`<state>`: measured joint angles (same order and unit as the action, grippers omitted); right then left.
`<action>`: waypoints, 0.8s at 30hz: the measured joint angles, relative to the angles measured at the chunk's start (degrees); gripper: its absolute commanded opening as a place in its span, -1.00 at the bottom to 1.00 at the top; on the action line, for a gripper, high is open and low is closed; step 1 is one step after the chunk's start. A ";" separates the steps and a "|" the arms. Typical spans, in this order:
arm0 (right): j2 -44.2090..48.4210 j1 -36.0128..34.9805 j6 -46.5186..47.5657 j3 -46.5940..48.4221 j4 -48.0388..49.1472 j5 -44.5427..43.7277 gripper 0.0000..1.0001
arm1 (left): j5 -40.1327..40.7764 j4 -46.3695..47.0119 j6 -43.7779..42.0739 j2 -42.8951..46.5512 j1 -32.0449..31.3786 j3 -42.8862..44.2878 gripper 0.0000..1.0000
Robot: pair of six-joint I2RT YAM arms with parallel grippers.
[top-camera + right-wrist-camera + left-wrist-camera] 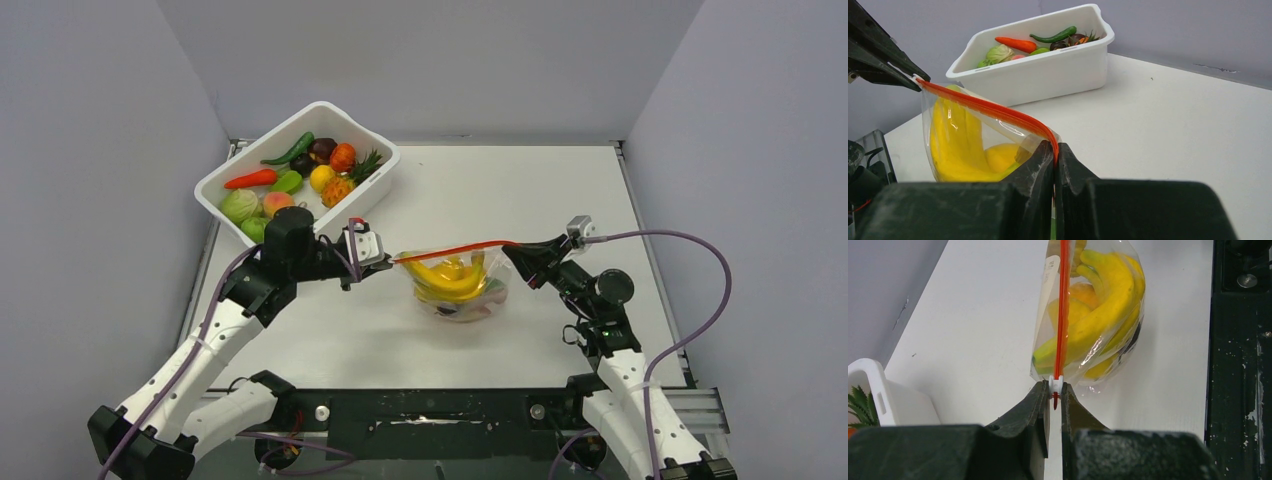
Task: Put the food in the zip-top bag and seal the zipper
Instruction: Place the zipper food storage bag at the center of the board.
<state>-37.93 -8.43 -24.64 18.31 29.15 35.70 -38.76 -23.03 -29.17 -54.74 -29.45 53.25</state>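
Soft, light zip-top bag (pixel 497 290) of food (pixel 448 277), best held by the ends of its stiffer zipper (pixel 455 249), where left claw (pixel 1055 390) and right claw (pixel 1055 150) are clamped.

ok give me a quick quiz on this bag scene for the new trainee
1. True or false: the left gripper and the right gripper each pinch one end of the zipper.
2. What is inside the zip-top bag? A carrot, B bananas, C pineapple.
3. Fill in: the food not yet bagged lies in the white ___ at the table's far left.

Key: 1 true. 2 B. 3 tub.
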 measured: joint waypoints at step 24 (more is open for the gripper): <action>-11.78 2.47 -0.81 6.51 -6.23 2.29 -1.00 | 11.85 20.11 10.34 9.44 1.07 -14.21 -0.05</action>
<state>-49.71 -5.96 -25.45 24.82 22.92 38.00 -26.92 -2.92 -18.83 -45.30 -28.38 39.05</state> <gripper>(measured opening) 0.029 0.446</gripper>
